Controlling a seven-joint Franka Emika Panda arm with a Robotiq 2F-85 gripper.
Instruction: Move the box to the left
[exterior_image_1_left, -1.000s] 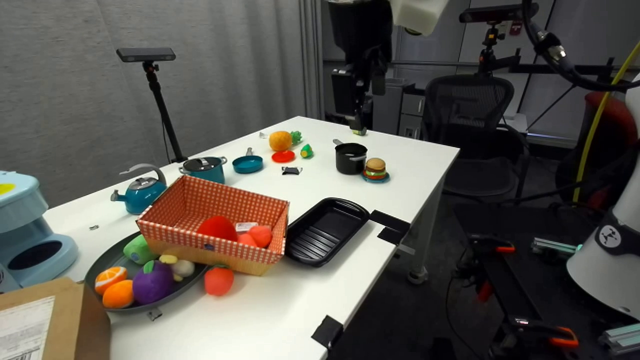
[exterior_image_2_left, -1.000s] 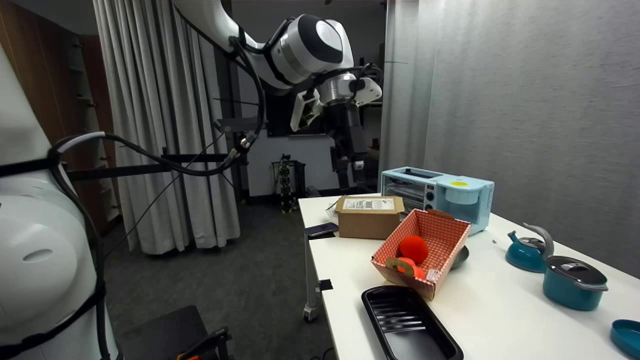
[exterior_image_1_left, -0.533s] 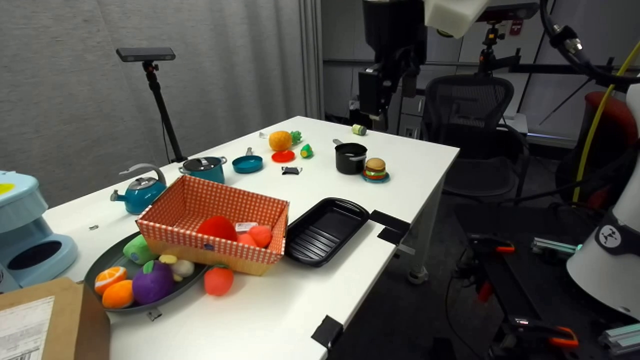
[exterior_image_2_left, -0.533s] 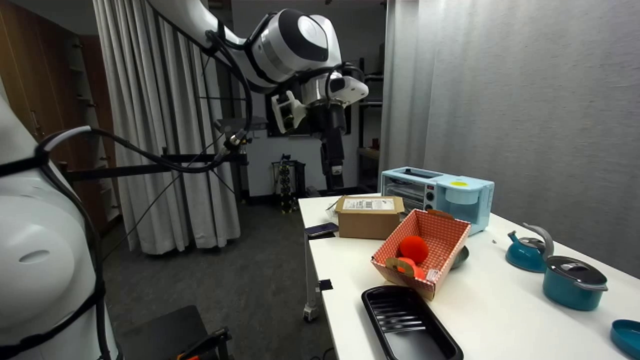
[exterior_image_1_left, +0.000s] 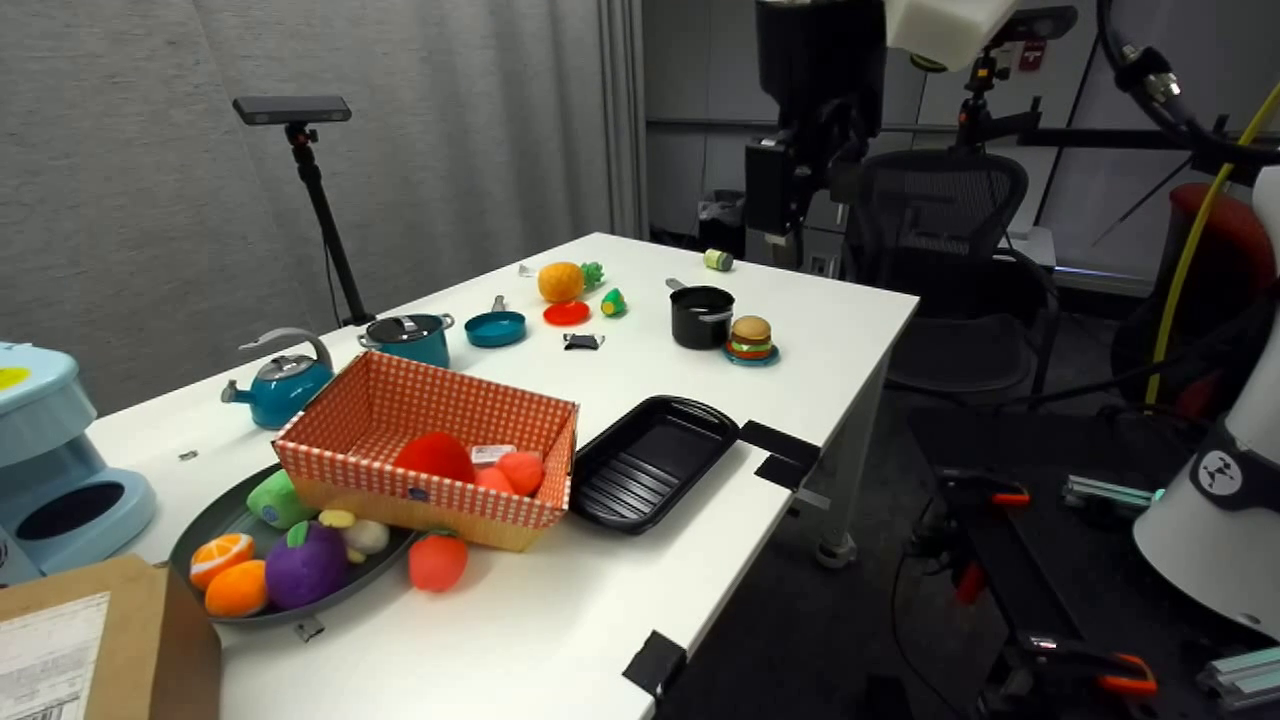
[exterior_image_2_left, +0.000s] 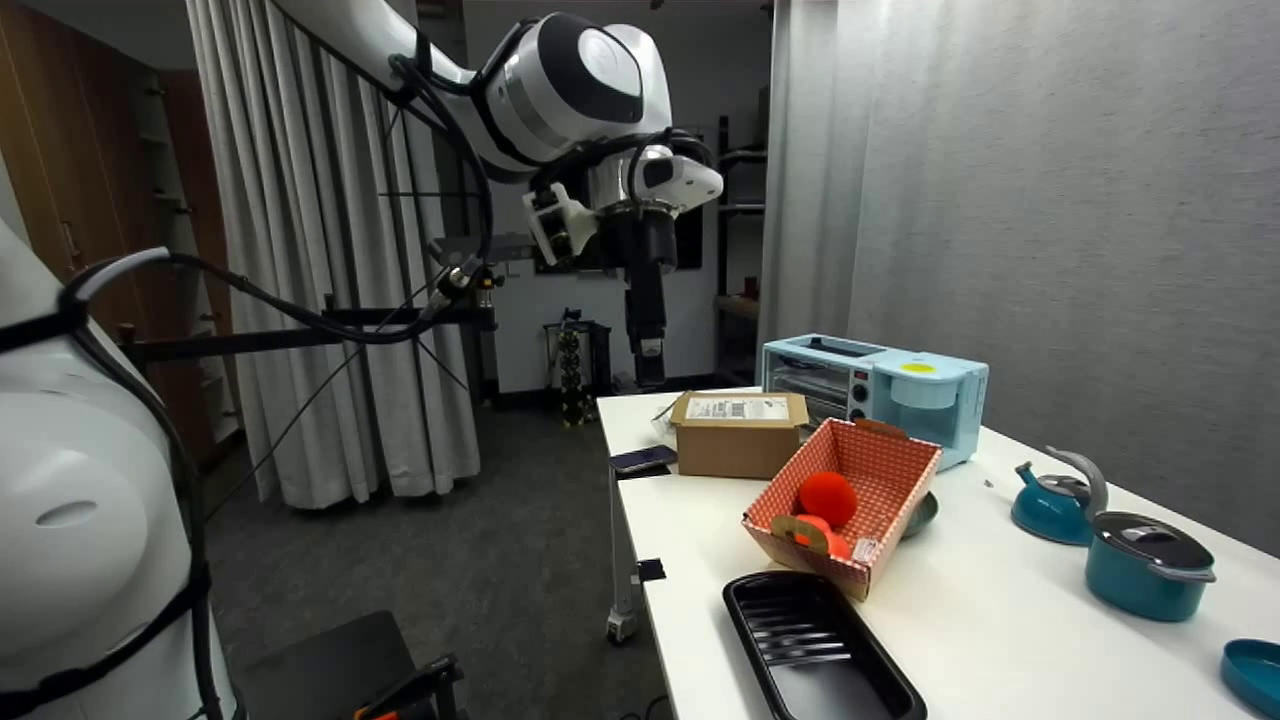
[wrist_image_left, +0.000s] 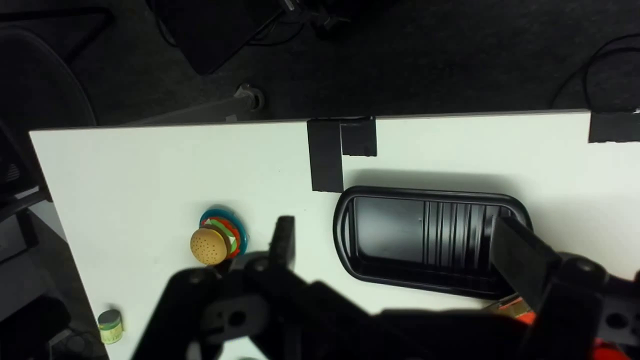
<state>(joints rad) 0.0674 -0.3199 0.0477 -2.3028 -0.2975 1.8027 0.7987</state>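
red gingham box (exterior_image_1_left: 365, 485) lay on the surface (exterior_image_1_left: 560, 640) between the black ridged baking tray (exterior_image_1_left: 650, 460) and the dark round plate (exterior_image_1_left: 220, 512), possibly overhanging the plate's rim, contact hidden | red ball (exterior_image_2_left: 827, 498) sat inside it | gripper (wrist_image_left: 394, 230) hung high, well apart from the box, jaws spread wide

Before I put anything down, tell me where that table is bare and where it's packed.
Bare: the patch of table bordered by the box, the tray, the black pot and the small dark scrap; also the stretch between the tomato, the tray and a black tape patch. Crowded: the end where the box, fruit plate, carton and oven cluster.
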